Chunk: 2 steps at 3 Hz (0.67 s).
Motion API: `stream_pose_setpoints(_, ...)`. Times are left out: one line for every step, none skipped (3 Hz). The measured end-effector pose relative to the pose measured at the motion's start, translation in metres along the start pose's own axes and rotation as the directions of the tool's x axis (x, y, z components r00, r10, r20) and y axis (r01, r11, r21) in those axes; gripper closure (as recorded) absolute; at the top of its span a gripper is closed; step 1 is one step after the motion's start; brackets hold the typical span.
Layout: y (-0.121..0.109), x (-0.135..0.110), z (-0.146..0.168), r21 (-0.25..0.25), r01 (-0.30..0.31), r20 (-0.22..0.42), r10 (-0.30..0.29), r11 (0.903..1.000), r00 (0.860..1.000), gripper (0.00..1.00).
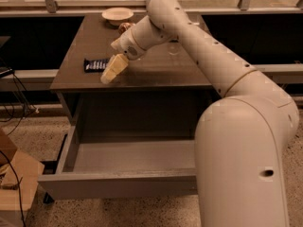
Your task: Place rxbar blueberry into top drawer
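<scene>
The rxbar blueberry [97, 65], a flat dark navy bar with white lettering, lies on the left part of the brown table top [156, 70]. My gripper [111, 73] hangs just to the right of the bar, near the table's front edge, with pale fingers pointing down and left. It holds nothing that I can see. The top drawer [116, 186] is pulled wide open below the table, with a grey front panel and grey inner walls. Nothing shows inside it.
A shallow pale bowl [117, 15] stands at the back of the table, with a small brownish object [124, 27] beside it. My large arm [246, 141] fills the right foreground. A cardboard box [12, 183] and cables lie on the floor at the left.
</scene>
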<state>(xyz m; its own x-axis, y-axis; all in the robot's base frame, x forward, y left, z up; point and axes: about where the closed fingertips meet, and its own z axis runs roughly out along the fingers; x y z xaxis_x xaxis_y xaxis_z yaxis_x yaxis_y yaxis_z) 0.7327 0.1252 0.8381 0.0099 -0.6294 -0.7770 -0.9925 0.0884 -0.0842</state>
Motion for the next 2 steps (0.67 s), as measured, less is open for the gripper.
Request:
stream_pose_setpoints(0.000, -0.008, 0.031, -0.071, 0.015, 0.006, -0.015, 0.9974, 1.000, 0.00)
stream_pose_setpoints(0.000, -0.004, 0.050, -0.117, 0.004, -0.018, -0.006, 0.9931, 1.000, 0.00)
